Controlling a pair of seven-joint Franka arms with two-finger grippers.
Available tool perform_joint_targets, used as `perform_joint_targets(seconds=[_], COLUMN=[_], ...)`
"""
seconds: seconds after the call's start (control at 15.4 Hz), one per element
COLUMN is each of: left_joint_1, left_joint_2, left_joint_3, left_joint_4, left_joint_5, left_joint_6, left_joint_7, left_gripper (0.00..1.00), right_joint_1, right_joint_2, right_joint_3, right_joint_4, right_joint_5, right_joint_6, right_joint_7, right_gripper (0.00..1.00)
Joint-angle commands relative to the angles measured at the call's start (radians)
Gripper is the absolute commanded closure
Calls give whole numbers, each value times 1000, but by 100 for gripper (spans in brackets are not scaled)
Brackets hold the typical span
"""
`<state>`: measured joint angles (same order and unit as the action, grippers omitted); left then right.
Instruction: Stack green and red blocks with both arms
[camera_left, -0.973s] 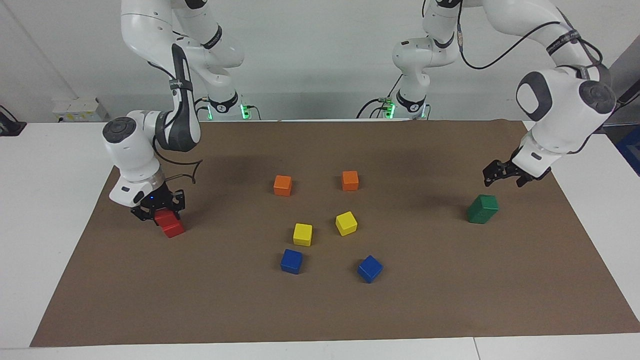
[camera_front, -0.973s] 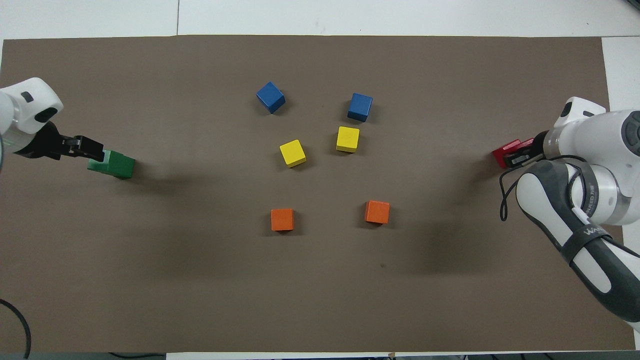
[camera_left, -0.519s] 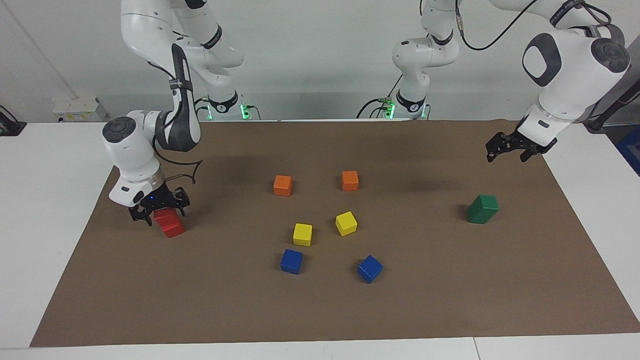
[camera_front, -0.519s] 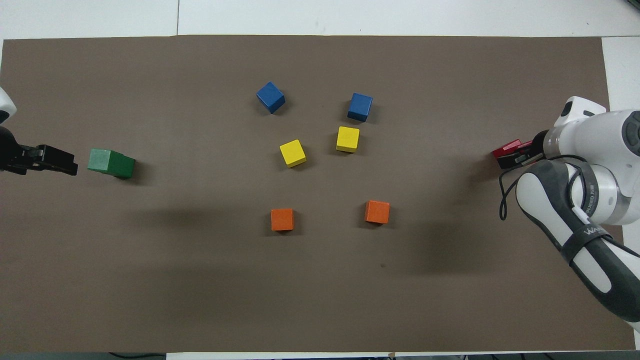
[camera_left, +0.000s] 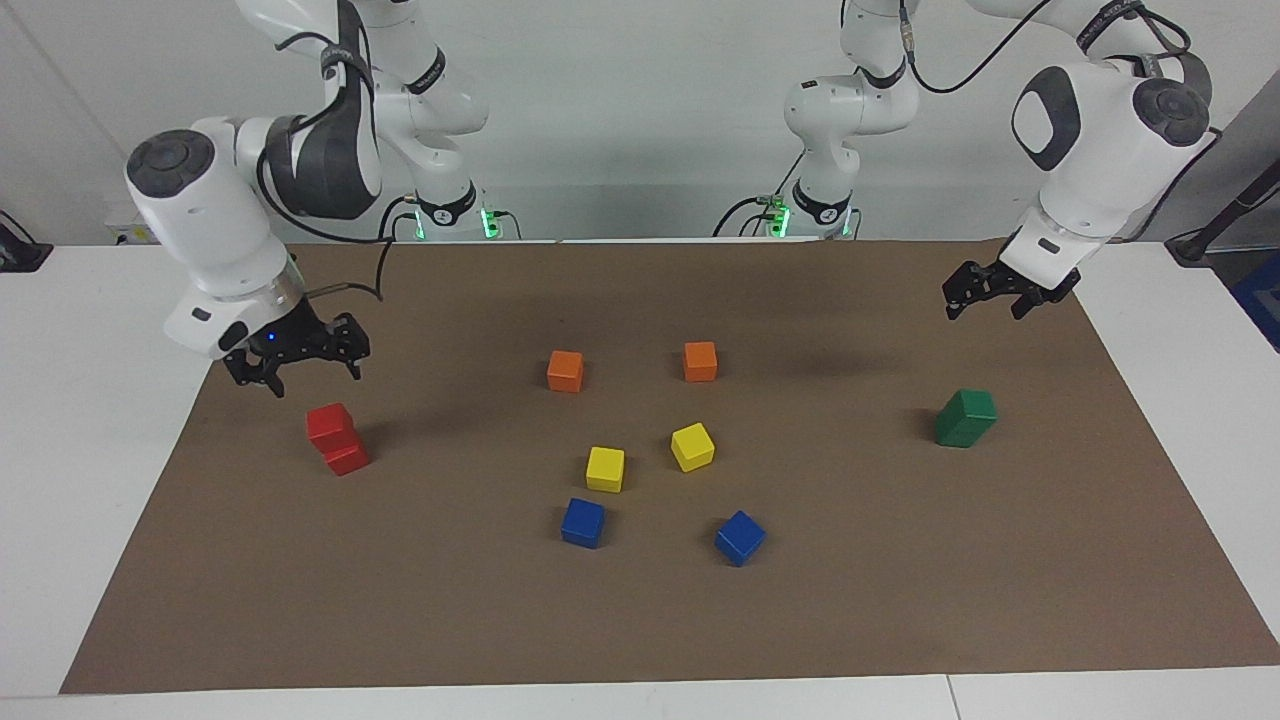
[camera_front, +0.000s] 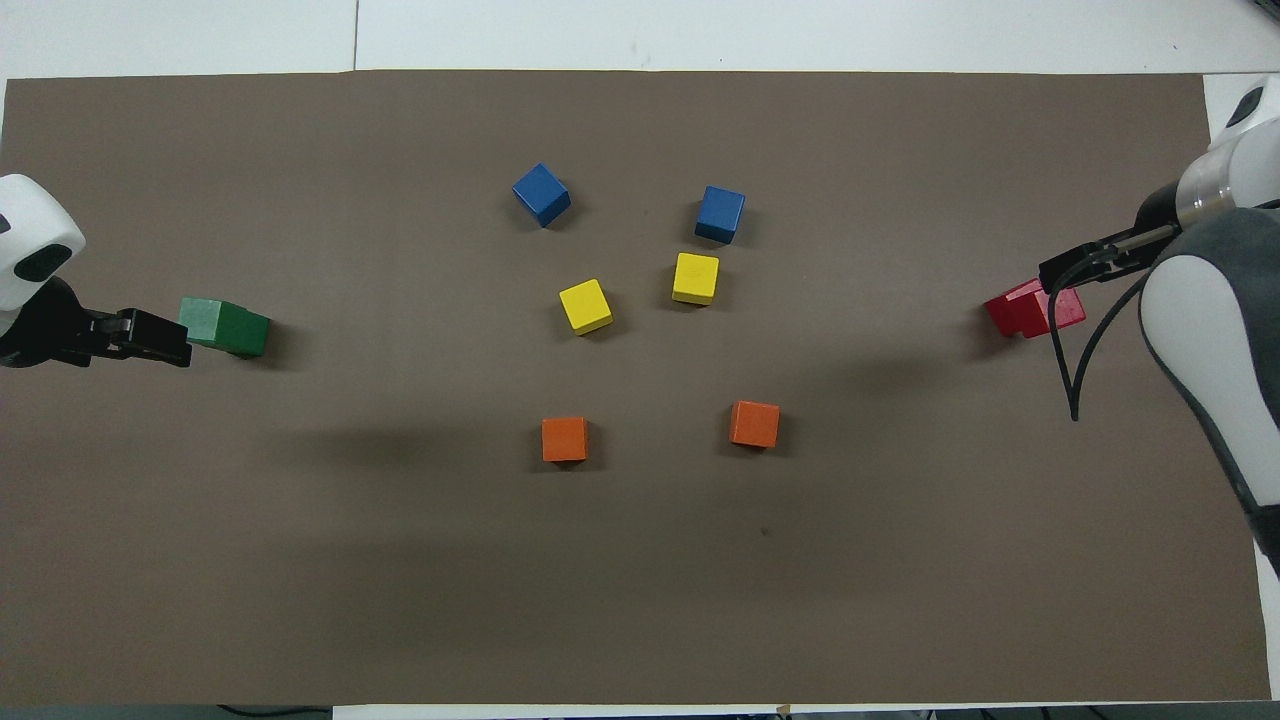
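Observation:
Two red blocks (camera_left: 336, 441) stand as a stack of two, the upper one slightly askew, at the right arm's end of the mat; the stack also shows in the overhead view (camera_front: 1030, 310). Two green blocks (camera_left: 965, 417) stand as a stack at the left arm's end, also seen from overhead (camera_front: 222, 325). My right gripper (camera_left: 312, 378) hangs open and empty in the air, above the red stack; it also shows from overhead (camera_front: 1065, 272). My left gripper (camera_left: 985, 308) hangs open and empty, raised well clear of the green stack, also seen from overhead (camera_front: 160, 343).
Two orange cubes (camera_left: 565, 370) (camera_left: 700, 361), two yellow cubes (camera_left: 605, 468) (camera_left: 692, 446) and two blue cubes (camera_left: 583, 522) (camera_left: 740, 537) lie singly in the middle of the brown mat (camera_left: 640, 620). White table surrounds the mat.
My right gripper let go of the upper red block and rose away from the stack. My left gripper rose from the green stack and drew back toward the robots.

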<state>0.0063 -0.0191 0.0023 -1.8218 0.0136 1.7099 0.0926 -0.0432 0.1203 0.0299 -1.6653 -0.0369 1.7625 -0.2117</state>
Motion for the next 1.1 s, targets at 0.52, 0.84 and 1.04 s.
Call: perform_joint_targets(seconds=[0.52, 0.84, 1.04], left_joint_1=[-9, -9, -11], left_joint_2=[-53, -59, -51], left_joint_3=[13, 5, -14], left_joint_4=[-31, 19, 24], left_joint_5=[-4, -3, -1], left_joint_6=[-15, -59, -42], left_joint_7=[-14, -16, -16], left_gripper=[0, 0, 0], right_joint_1=[-4, 63, 63], right_joint_2=[-82, -100, -151], right_joint_3=[25, -8, -10], right_joint_4=[56, 38, -16], right_joint_5=[14, 8, 6], right_joint_6=[-222, -236, -233], right_joint_7=[104, 123, 123], right_gripper=[0, 0, 0])
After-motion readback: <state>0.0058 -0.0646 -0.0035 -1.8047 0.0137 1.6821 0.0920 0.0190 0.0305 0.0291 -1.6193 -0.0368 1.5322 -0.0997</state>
